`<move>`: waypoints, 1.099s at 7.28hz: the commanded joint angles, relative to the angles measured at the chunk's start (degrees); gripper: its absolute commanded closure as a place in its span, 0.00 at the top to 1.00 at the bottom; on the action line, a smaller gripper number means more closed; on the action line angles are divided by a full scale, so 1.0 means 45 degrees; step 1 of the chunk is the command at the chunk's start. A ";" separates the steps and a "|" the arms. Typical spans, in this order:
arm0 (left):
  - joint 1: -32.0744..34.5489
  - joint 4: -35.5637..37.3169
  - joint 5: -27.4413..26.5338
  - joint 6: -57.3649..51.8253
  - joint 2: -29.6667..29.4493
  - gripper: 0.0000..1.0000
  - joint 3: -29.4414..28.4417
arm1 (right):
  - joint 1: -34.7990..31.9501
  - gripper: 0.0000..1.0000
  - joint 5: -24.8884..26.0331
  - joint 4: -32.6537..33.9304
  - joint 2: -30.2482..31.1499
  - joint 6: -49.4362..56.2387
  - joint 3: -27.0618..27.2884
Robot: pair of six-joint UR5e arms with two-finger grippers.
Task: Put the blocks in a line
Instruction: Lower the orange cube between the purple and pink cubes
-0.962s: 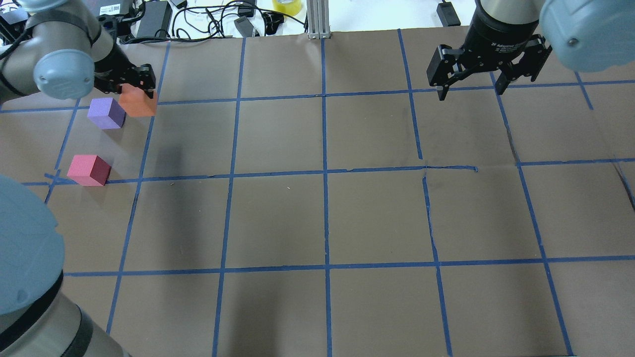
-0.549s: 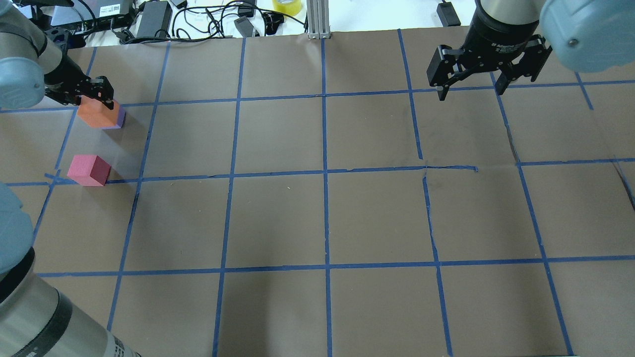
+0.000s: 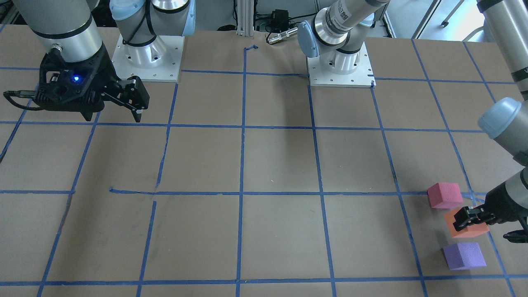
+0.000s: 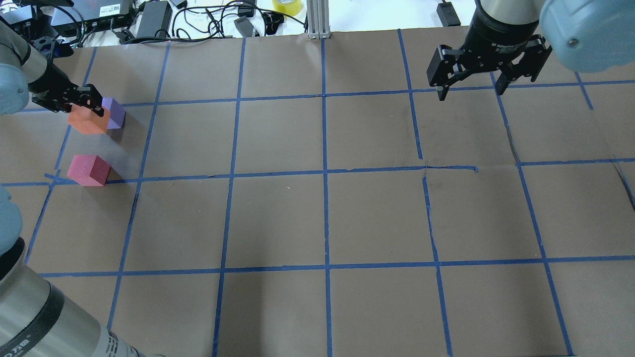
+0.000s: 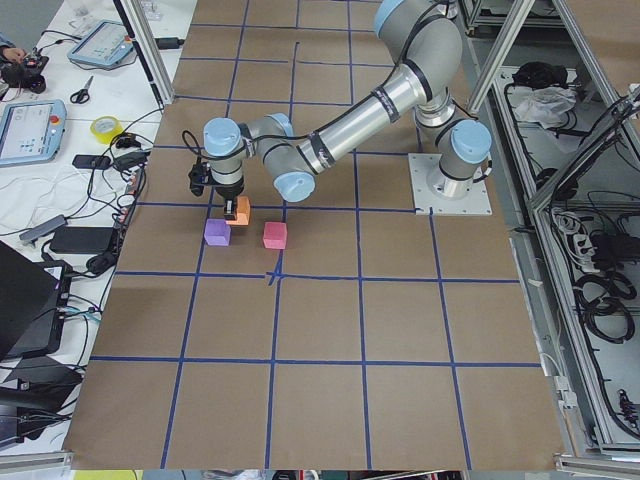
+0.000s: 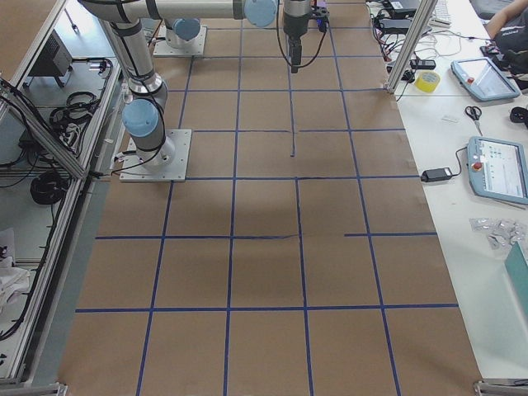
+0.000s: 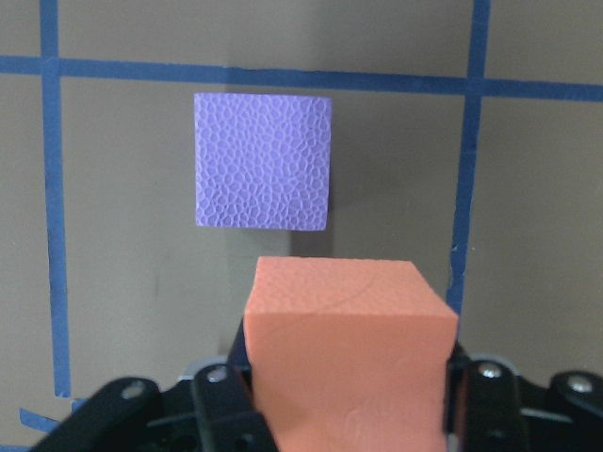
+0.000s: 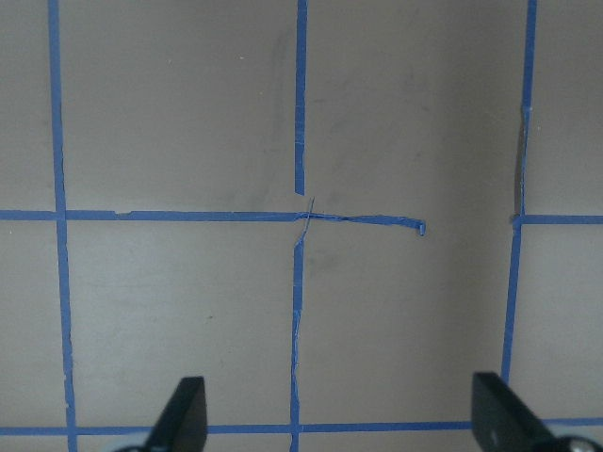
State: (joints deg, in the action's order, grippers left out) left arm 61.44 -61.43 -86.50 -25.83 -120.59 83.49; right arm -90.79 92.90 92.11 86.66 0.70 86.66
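Observation:
My left gripper (image 4: 85,106) is shut on the orange block (image 4: 88,121) and holds it above the table at the far left. The orange block also shows in the front view (image 3: 464,225) and the left wrist view (image 7: 349,363). The purple block (image 4: 114,113) lies on the table just beyond and beside it, partly hidden overhead, whole in the left wrist view (image 7: 263,160). The pinkish-red block (image 4: 88,170) lies nearer, beside a tape crossing. My right gripper (image 4: 471,89) is open and empty, high over the far right.
Brown paper with a blue tape grid (image 4: 325,171) covers the table. Cables, power bricks and a yellow tape roll (image 4: 286,5) lie beyond the far edge. An aluminium post (image 4: 317,20) stands at the far middle.
My left gripper has carried the orange block leftward, from right of the purple block across it to its left side. The right arm has not moved.

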 commanded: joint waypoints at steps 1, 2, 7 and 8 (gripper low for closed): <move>-0.0197 0.0018 -0.0016 -0.0452 -0.0176 0.00 0.0040 | 0.0000 1.00 -0.0019 0.0018 0.0000 0.0000 0.0000; -0.0217 0.0057 -0.0055 -0.0491 -0.0234 0.00 0.0098 | 0.0000 1.00 -0.0019 -0.0001 0.0000 0.0000 0.0000; -0.0314 0.0311 -0.0602 -0.0432 -0.0820 0.00 0.0333 | 0.0058 1.00 -0.0175 -0.0059 0.0332 -0.0020 0.0000; -0.0314 0.0350 -0.0602 -0.0490 -0.0859 0.00 0.0391 | 0.0097 1.00 -0.0214 -0.0311 0.0468 0.0000 0.0000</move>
State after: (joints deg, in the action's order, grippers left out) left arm 60.04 -60.09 -89.23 -27.86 -124.01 84.98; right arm -90.55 92.17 91.65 88.09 0.64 86.66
